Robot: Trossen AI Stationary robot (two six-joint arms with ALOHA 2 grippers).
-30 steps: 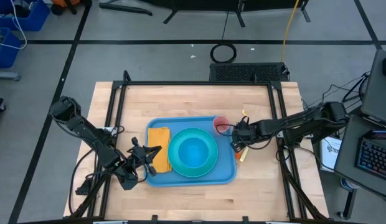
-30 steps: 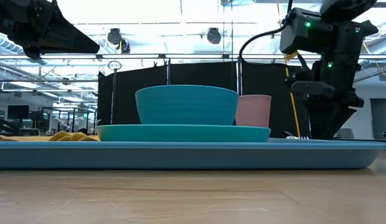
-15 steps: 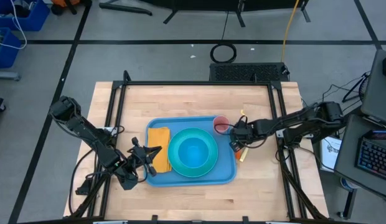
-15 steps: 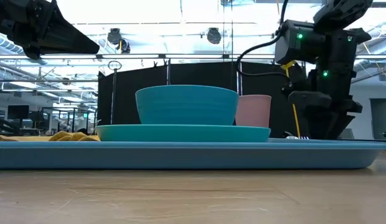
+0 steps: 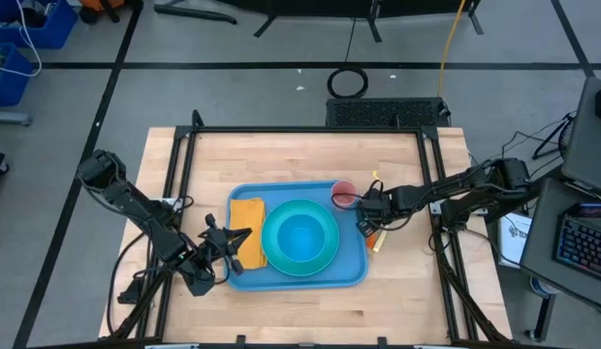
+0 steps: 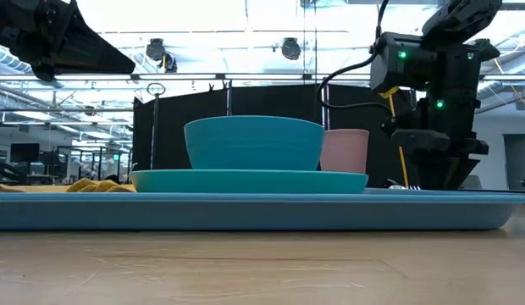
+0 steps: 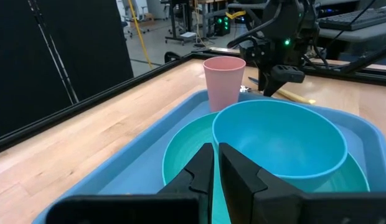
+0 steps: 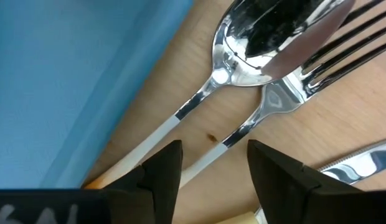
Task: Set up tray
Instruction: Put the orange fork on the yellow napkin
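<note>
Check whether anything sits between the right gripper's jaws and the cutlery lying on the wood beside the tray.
Nothing visible does. The right gripper hangs just above the spoon and fork, jaws open and straddling their pale handles on the bare table. The tray edge runs beside the spoon, clear of the gap.
</note>
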